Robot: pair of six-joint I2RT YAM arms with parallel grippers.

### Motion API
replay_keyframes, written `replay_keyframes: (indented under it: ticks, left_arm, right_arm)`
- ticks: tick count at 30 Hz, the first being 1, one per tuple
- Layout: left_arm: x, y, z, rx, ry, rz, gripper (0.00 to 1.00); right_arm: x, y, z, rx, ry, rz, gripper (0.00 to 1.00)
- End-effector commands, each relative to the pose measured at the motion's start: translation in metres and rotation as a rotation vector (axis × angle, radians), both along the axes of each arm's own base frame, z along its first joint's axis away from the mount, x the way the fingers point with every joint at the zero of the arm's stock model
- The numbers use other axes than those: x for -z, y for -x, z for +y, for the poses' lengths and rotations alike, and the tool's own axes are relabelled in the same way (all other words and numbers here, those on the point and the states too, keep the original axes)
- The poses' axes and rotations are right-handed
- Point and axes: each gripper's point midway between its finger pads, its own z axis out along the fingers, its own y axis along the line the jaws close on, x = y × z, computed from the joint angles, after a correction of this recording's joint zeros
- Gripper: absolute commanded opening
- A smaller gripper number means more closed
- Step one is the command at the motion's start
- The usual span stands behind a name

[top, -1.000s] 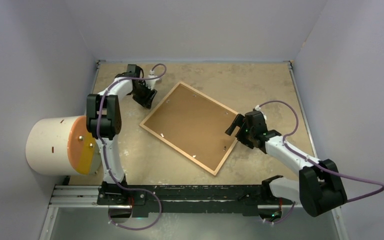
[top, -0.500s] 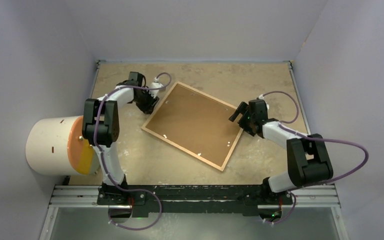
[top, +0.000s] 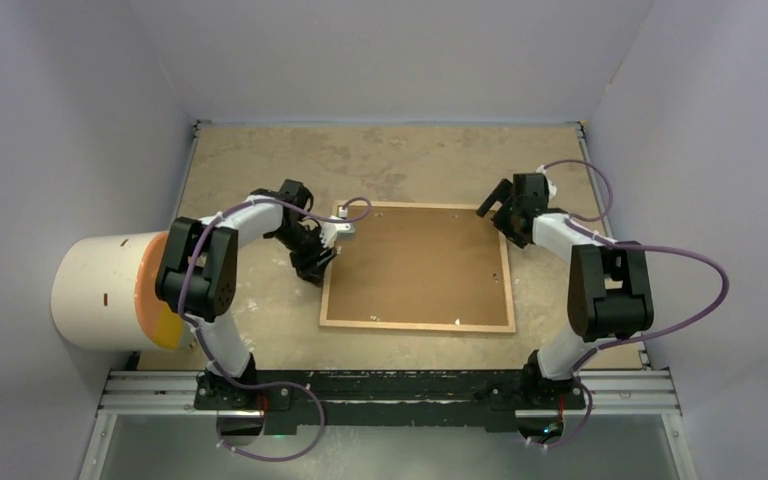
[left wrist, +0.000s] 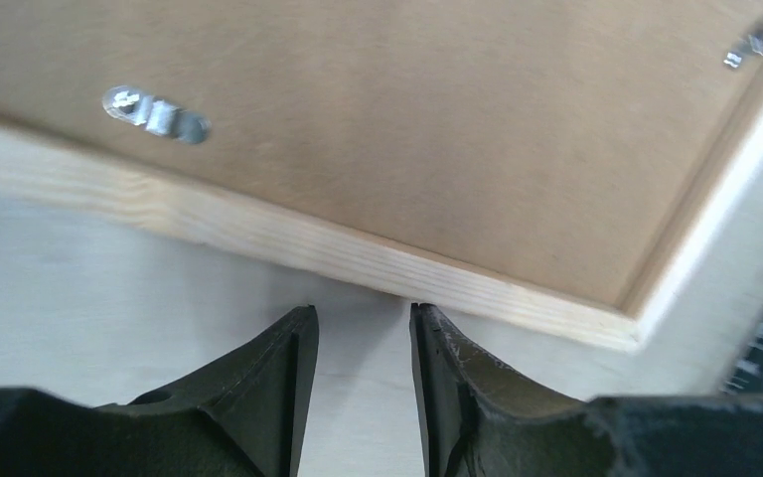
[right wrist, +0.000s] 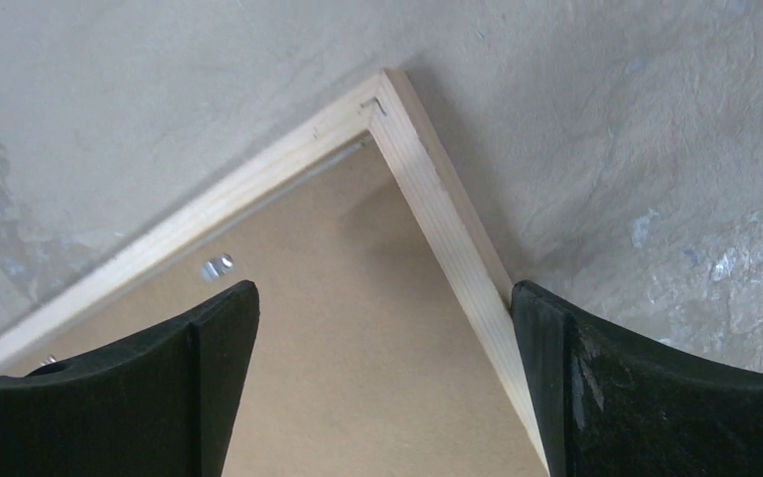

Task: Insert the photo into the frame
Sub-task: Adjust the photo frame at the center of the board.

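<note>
**Frame** (top: 416,327): light wood, lying face down in the middle of the table (top: 260,160), sides square to the table's edges. The brown backing board (top: 415,265) is uppermost, with small metal tabs (left wrist: 154,111) along its border.

**Left gripper** (top: 320,262): at the frame's left rail. Fingers narrowly parted with nothing between them, tips just short of the wood.

**Right gripper** (top: 505,205): spread wide over the frame's far right corner. One finger is over the board and the other outside the right rail, holding nothing.

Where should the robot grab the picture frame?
Probably the thin wooden rim of the frame, from above at its far right corner. It lies flat, brown backing board up, so only the raised rim is narrow enough to pinch, and the open right end effector hovers there.
</note>
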Motion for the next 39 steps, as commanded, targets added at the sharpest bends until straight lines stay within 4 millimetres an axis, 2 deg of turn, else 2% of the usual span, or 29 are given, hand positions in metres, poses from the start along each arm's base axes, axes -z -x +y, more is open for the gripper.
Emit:
replay_keyframes:
  ticks: [1, 4, 6, 7, 10, 13, 16, 21, 25, 28, 30, 33, 39]
  left_arm:
    - [-0.01, 0.044, 0.003, -0.066, 0.03, 0.19, 0.46]
    - [-0.023, 0.004, 0.013, -0.246, 0.058, 0.12, 0.49]
    - [-0.029, -0.017, 0.019, -0.351, 0.1, 0.119, 0.54]
    - [-0.03, -0.024, 0.019, -0.381, 0.122, 0.13, 0.62]
    - [-0.027, -0.024, 0.004, -0.423, 0.204, 0.213, 0.74]
    - [-0.018, -0.014, -0.019, -0.404, 0.26, 0.318, 0.8]
    - [-0.009, -0.013, -0.026, -0.385, 0.255, 0.31, 0.8]
    - [0.002, -0.014, -0.019, -0.407, 0.216, 0.269, 0.68]
    - [0.019, -0.012, -0.01, -0.432, 0.157, 0.281, 0.39]
    - [0.028, -0.005, -0.009, -0.437, 0.148, 0.31, 0.28]
    - [0.033, -0.002, -0.008, -0.442, 0.141, 0.322, 0.22]
    - [0.037, -0.002, -0.004, -0.45, 0.126, 0.313, 0.18]
    - [0.037, -0.002, -0.002, -0.459, 0.134, 0.317, 0.09]
  right_arm:
    - [-0.046, -0.018, -0.004, 0.021, 0.035, -0.095, 0.96]
    - [-0.076, -0.028, -0.012, 0.058, 0.071, -0.191, 0.93]
    - [-0.089, -0.028, -0.005, 0.057, 0.048, -0.229, 0.91]
    - [-0.094, -0.028, 0.004, 0.041, 0.028, -0.248, 0.91]
    - [-0.106, -0.03, 0.057, -0.092, -0.09, -0.312, 0.9]
    - [-0.098, -0.028, 0.119, -0.238, -0.261, -0.294, 0.95]
    - [-0.091, -0.022, 0.167, -0.337, -0.344, -0.27, 0.93]
    - [-0.083, -0.011, 0.23, -0.439, -0.389, -0.246, 0.85]
    - [-0.07, 0.003, 0.285, -0.528, -0.425, -0.198, 0.78]
    - [-0.056, 0.01, 0.317, -0.572, -0.438, -0.158, 0.75]
    - [-0.047, 0.015, 0.335, -0.596, -0.45, -0.133, 0.74]
    - [-0.043, 0.022, 0.357, -0.63, -0.468, -0.113, 0.72]
    - [-0.035, 0.038, 0.38, -0.674, -0.478, -0.074, 0.66]
